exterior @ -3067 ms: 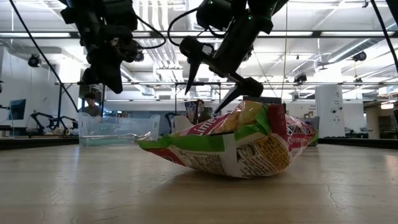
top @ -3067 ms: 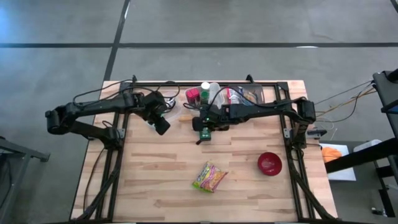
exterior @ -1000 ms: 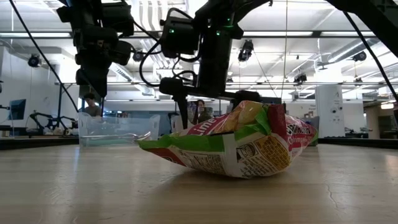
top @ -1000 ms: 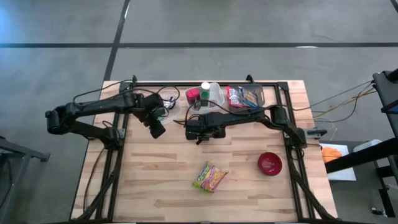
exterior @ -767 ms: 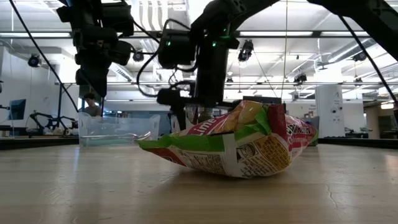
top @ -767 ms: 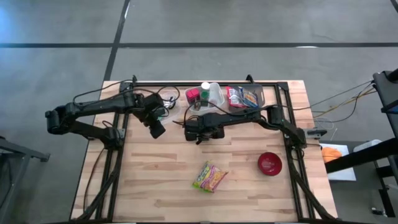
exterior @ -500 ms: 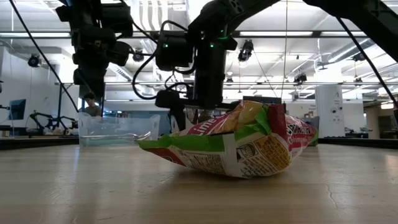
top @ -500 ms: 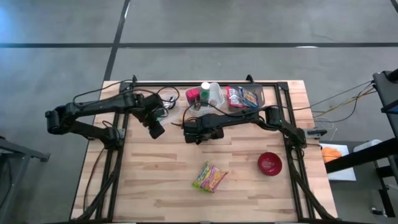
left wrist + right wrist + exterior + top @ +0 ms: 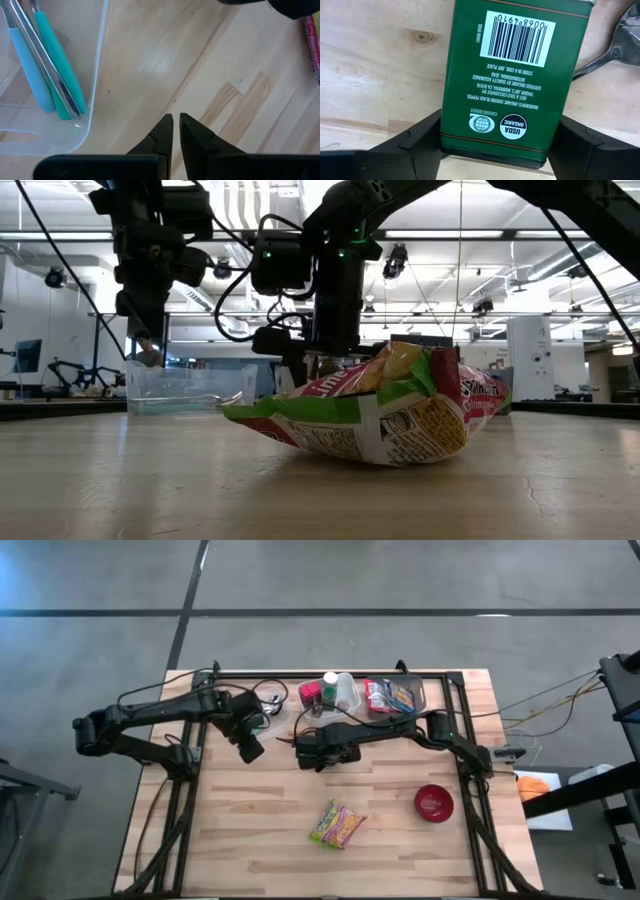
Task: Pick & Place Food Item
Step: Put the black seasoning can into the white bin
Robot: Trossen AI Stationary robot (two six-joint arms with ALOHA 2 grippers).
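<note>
The step in hand is the grasp. The right gripper [image 9: 495, 150] sits low over the table [image 9: 260, 830] near its middle, jaws apart and straddling a green pepper tin [image 9: 512, 75] that lies flat on the wood beside a spoon [image 9: 615, 45]; whether the pads touch its sides yet I cannot tell. The left gripper [image 9: 174, 131] waits by a clear bin [image 9: 75, 135], jaws together. Next the jaws need to close squarely on the tin's flat sides, then lift without letting it twist.
</note>
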